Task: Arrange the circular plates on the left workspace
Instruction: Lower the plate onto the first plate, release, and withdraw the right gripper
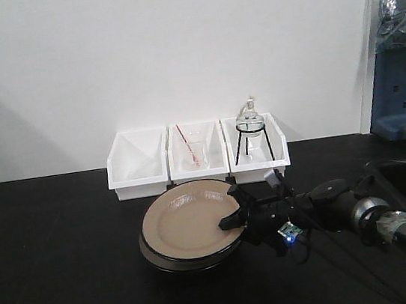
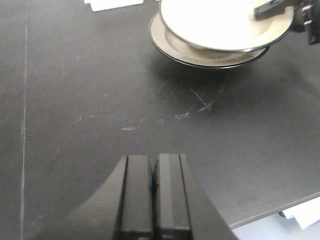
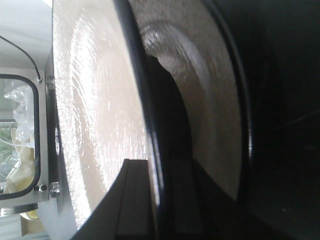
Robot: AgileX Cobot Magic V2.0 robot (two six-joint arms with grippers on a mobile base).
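Right now the right claw pinches the right rim of the top plate. One finger lies over its beige face and the other sits beneath it, in the gap above the lower plate. The top plate is tilted, its gripped side raised, and it still overlaps the lower plate, which lies flat on the black worktop. Both plates are near the worktop's middle, just in front of three white bins. The middle bin holds a beaker and the right one a flask on a stand. The left claw is empty, its fingers pressed together, over bare worktop near the front edge, well apart from the plates.
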